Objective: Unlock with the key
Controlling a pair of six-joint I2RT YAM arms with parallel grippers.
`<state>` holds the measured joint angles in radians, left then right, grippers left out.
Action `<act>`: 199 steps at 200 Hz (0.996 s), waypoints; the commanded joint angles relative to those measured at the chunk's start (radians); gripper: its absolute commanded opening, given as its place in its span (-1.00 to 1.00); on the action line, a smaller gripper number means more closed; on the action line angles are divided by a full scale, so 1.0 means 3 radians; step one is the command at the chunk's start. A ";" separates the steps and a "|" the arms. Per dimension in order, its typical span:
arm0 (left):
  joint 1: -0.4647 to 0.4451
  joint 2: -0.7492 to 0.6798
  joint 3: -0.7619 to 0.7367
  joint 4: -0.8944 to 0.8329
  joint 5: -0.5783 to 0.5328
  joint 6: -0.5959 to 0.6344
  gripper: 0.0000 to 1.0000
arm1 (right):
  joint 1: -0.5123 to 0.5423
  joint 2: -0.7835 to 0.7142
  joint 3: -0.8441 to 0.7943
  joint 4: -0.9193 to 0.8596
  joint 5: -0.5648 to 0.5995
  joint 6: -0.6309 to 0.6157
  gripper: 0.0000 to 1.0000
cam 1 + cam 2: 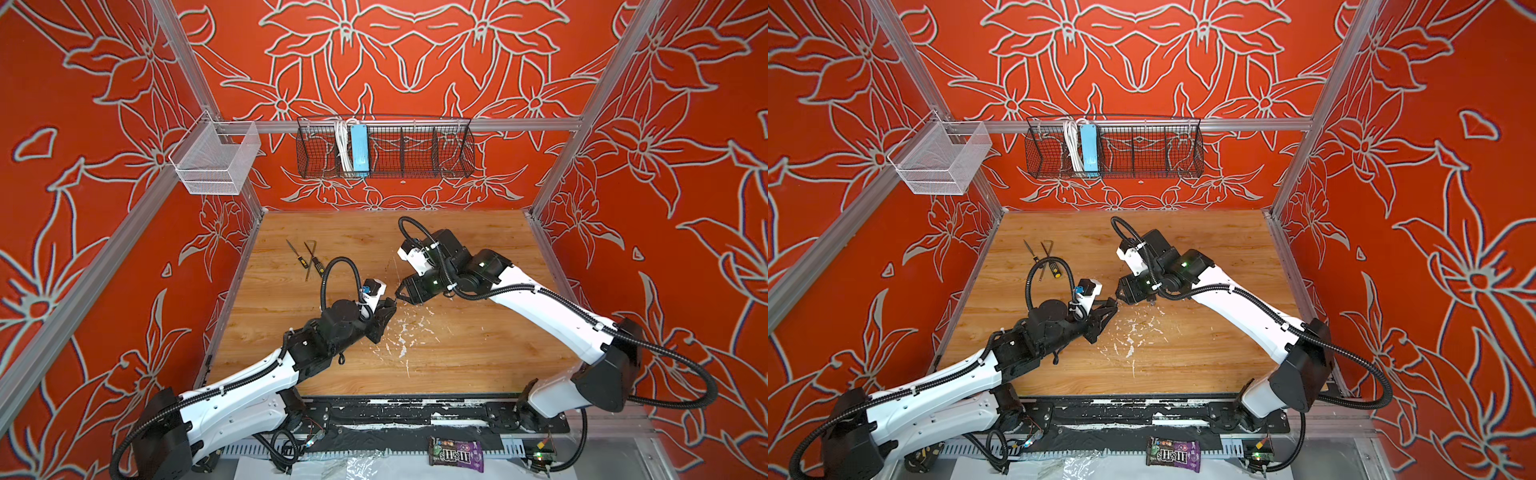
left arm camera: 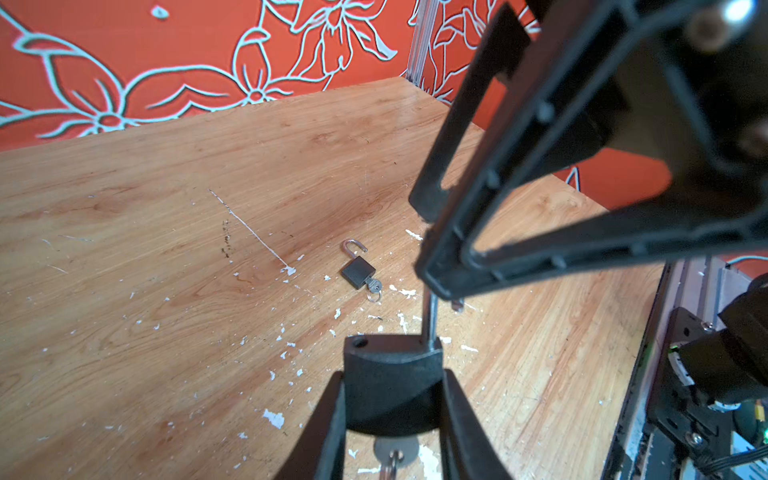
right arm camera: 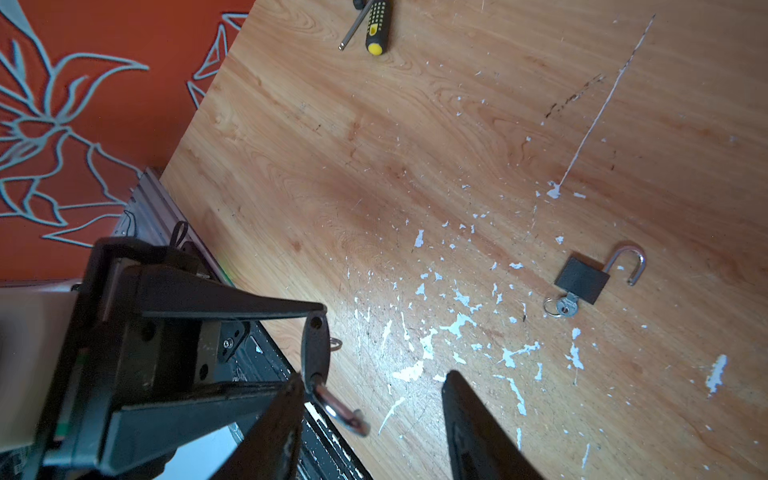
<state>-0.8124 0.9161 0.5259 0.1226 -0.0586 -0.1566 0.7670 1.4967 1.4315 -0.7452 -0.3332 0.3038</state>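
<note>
My left gripper (image 2: 392,374) is shut on the body of a small black padlock (image 2: 392,386), held above the table. Its key (image 2: 395,453) sits in the keyhole end with a ring hanging from it. The silver shackle (image 3: 338,409) stands swung open, and one hole in the body is empty. My right gripper (image 3: 374,376) is open, tip to tip with the left one; the shackle lies just inside one of its fingers (image 3: 286,415). In both top views the grippers (image 1: 395,299) (image 1: 1115,300) meet at mid-table.
A second black padlock (image 3: 582,280) (image 2: 358,272) lies on the wooden table (image 1: 478,353), shackle open and a key (image 3: 565,307) in it. Two screwdrivers (image 1: 316,264) and a hex key (image 1: 309,253) lie at the back left. Baskets (image 1: 384,151) hang on the back wall.
</note>
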 commanded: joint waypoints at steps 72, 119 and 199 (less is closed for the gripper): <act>0.0005 0.0121 0.0159 0.0234 0.0170 0.0021 -1.00 | -0.0235 -0.0045 -0.0090 0.0038 -0.0149 -0.0028 0.10; 0.0008 0.0141 0.0158 0.0251 0.0098 0.0026 -1.00 | -0.0242 -0.0049 -0.0184 0.0007 -0.0393 -0.0149 0.10; 0.0008 0.0196 0.0153 0.0308 0.0179 0.0060 -1.00 | -0.0330 -0.0204 -0.0262 -0.0080 -0.0345 -0.0129 0.10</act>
<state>-0.8124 0.9741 0.5461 0.1474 -0.0235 -0.1535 0.6895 1.4776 1.3663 -0.7361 -0.4309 0.2871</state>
